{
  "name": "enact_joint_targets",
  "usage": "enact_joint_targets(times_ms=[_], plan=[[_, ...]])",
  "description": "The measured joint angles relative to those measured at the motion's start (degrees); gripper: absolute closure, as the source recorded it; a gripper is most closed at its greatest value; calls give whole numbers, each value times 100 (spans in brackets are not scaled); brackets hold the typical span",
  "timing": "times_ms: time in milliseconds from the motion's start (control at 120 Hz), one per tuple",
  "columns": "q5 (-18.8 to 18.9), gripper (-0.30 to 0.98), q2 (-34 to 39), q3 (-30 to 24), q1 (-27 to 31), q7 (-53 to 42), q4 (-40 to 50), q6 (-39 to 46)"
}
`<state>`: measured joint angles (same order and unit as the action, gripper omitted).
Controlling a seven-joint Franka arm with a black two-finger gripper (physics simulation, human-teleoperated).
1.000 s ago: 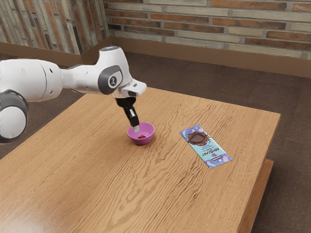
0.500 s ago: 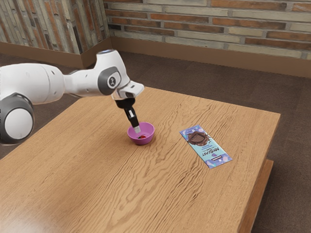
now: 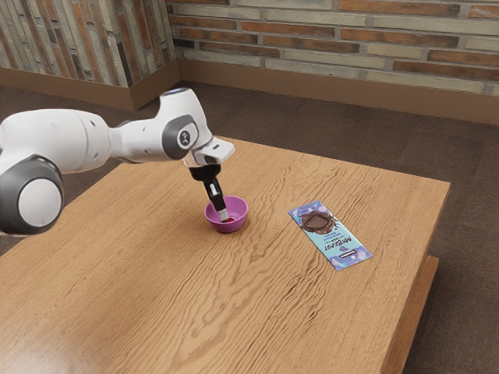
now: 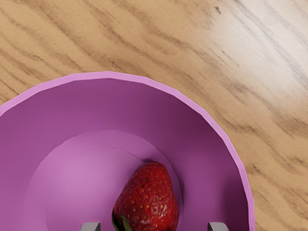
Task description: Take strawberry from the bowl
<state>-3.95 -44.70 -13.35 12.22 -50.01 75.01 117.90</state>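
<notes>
Blue chocolate packet (image 3: 331, 235) flat on wooden table (image 3: 234, 304); brick wall (image 3: 343, 47) beyond, dark floor (image 3: 312, 128) between

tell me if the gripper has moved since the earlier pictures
Yes: against the bowl, the gripper has gone lower, deeper inside, and slightly toward the exterior view's right.
</notes>
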Motion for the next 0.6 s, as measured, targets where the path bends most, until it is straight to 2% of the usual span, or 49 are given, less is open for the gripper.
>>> enact_joint_targets(times_ms=[600], plan=[[14, 45, -237, -104, 52, -138, -128, 108]])
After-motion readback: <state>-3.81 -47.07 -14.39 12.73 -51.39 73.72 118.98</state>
